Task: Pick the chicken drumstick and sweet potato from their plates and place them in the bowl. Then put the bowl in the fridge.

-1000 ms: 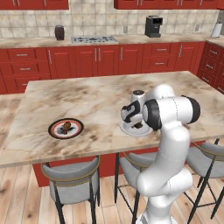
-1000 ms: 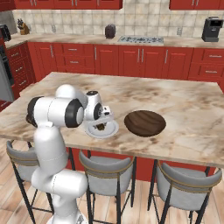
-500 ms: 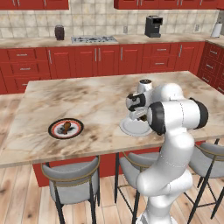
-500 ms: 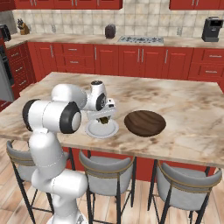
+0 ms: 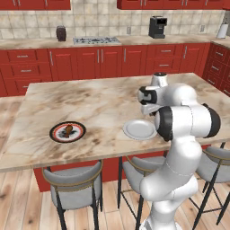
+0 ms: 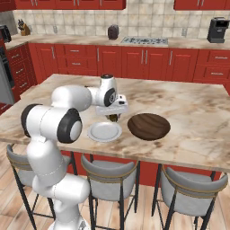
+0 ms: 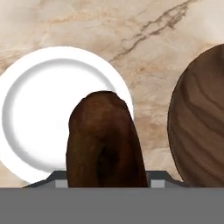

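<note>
Now the claw [image 6: 114, 117] is clamped on the sweet potato [image 7: 105, 140], holding it in the air above the counter [image 5: 99, 101], just over the far edge of the pale plate [image 6: 104, 132], which lies bare. Beside that plate, on its right side, sits the dark wooden bowl [image 6: 148, 126], the two rims near but apart. Well away from the pale plate, along the counter's near edge, the chicken drumstick [image 5: 68, 130] lies on the red-ringed plate [image 5: 67, 132].
</note>
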Controlling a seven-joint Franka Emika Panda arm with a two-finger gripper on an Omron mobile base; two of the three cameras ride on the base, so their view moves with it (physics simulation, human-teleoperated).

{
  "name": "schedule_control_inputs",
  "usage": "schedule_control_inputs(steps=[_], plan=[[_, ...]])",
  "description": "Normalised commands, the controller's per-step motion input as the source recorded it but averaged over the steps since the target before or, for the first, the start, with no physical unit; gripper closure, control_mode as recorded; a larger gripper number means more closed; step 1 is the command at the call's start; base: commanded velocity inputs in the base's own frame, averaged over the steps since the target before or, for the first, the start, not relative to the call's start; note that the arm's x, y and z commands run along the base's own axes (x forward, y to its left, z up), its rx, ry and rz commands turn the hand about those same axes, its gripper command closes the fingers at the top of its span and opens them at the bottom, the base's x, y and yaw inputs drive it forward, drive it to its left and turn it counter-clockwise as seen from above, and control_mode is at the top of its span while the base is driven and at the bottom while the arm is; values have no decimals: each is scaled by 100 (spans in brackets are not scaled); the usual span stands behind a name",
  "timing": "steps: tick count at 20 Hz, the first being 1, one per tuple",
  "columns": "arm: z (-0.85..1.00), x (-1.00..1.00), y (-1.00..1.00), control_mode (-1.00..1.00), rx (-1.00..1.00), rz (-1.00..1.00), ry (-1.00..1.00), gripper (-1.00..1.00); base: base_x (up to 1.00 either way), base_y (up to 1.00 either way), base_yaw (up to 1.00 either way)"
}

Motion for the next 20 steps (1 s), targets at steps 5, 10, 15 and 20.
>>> schedule_control_inputs(steps=[5,10,15,20], plan=[[19,0,-60,-100,0,-10,-2,100,0,0,0],[0,0,-72,-100,2,-4,0,100,0,0,0],[-10,3,-61,-100,4,-2,0,100,0,0,0],[-21,2,-47,-100,7,-5,0,100,0,0,0]])
